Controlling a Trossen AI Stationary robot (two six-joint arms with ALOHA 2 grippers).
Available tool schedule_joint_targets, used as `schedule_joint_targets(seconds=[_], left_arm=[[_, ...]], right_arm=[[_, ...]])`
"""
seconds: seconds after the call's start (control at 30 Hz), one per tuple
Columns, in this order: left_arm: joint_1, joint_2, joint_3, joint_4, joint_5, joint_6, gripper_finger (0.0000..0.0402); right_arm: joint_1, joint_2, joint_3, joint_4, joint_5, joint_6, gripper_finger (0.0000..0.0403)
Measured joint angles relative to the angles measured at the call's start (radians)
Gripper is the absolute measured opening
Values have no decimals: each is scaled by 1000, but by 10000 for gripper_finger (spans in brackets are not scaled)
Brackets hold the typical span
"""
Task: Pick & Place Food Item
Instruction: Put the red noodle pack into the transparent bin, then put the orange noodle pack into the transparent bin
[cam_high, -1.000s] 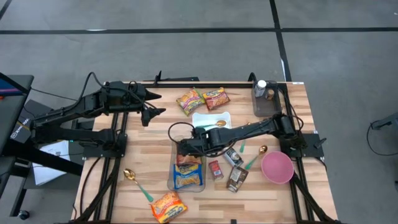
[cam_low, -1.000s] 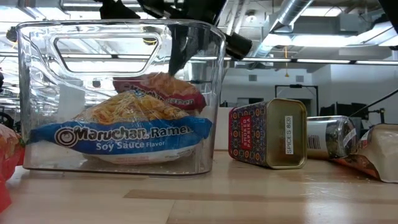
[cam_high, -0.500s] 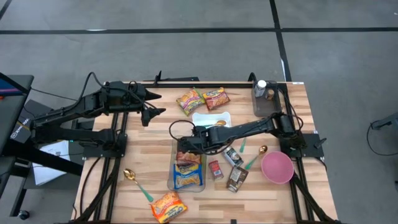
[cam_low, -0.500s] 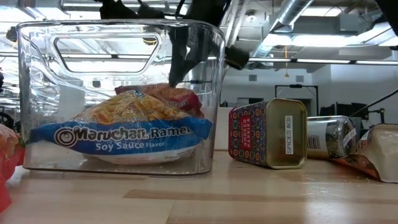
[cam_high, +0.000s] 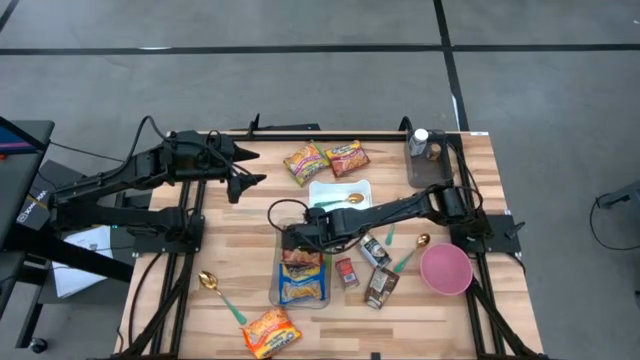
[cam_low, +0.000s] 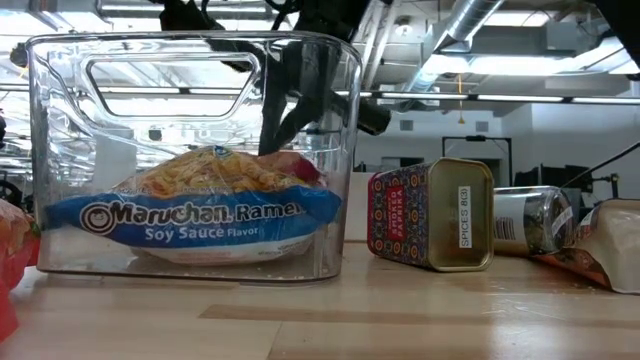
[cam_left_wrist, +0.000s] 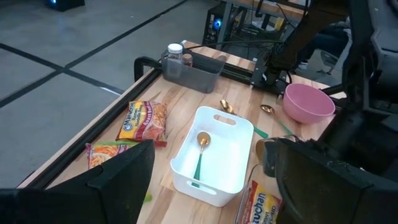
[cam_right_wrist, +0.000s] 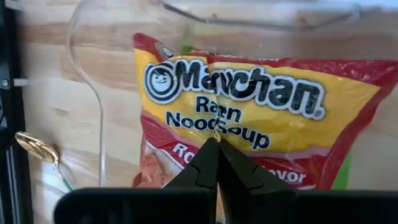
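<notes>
my right jaws (cam_high: 290, 240) were pressed together inside the clear bin (cam_high: 275, 290), their tips down on the red ramen pack (cam_right_wrist: 249, 106). whether any wrapper was pinched between them i could not tell. that red pack lay in the bin's far end, partly behind the blue soy sauce ramen (cam_low: 200, 215), which filled the near end. in the low view my dark fingers (cam_low: 285, 100) reached down through the bin's open top.

my left jaws (cam_high: 250, 167) hung spread and empty over the far left part of the worktop (cam_high: 240, 270), well apart from the bin.

beside the bin on its right lay a red spice tin (cam_low: 430, 215) on its side, then a jar (cam_low: 530, 220). a white tray (cam_left_wrist: 211, 155) with a gold spoon (cam_left_wrist: 200, 152) sat behind the bin, a pink bowl (cam_high: 445, 268) off to the right, and two more ramen packs (cam_high: 325, 160) near the far edge.
</notes>
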Motion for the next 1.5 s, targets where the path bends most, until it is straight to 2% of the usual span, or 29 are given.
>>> schedule_joint_targets(seconds=[0.2,0.43,0.63,0.8,1.03,1.3,1.5], left_arm=[[0,0,0,0,0,0,328],[0,0,0,0,0,0,328],[0,0,0,1,0,0,328],[0,0,0,1,0,0,328],[0,0,0,1,39,18,328],[0,0,0,2,108,27,328],[-4,-7,0,5,283,27,328]], right_arm=[[13,-10,-2,-2,56,-46,19],[32,-10,10,-3,79,-54,100],[58,-25,85,-37,191,-120,169],[69,-55,148,-122,259,-175,202],[123,-135,165,-267,324,-203,207],[243,-258,164,-540,414,-183,194],[368,-352,164,-652,505,-216,196]])
